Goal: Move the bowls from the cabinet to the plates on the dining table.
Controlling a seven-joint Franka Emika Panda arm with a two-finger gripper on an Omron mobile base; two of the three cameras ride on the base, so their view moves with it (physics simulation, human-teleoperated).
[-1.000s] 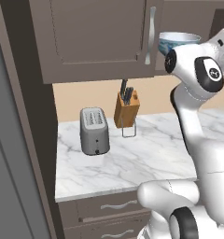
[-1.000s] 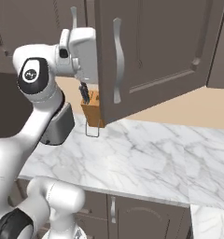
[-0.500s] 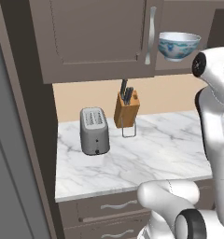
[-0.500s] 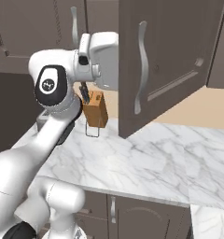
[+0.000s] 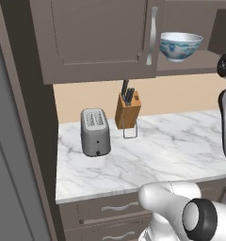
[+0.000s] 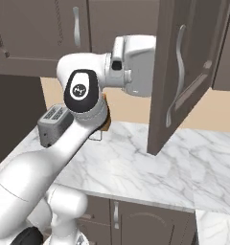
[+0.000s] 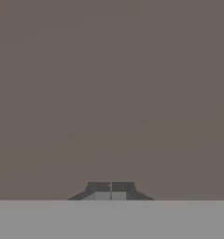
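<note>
The white bowl with a blue pattern (image 5: 181,45) stands on the shelf of the dark grey-brown cabinet (image 5: 96,37), in its opened right part. The olive-tan bowl is out of sight, and so are the plates and the dining table. In the right base view the cabinet's door (image 6: 193,72) stands swung out, its curved silver handle (image 6: 177,72) facing me. My white hand (image 6: 136,64) presses against the door's inner edge, fingers hidden behind it. My gripper (image 7: 111,189) is shut, tips together, close before a flat brown panel (image 7: 112,93).
A small marble counter (image 5: 171,150) over drawers lies below the cabinet. On it stand a grey toaster (image 5: 95,132) and a wooden knife block (image 5: 127,110). The left cabinet door with its silver handle (image 5: 152,35) is closed. A dark tall panel (image 5: 16,141) borders the left.
My arm has swung right and the cabinet door has swung further out with it. In the left base view the arm has left the bowl's front, so the bowl shows fully.
</note>
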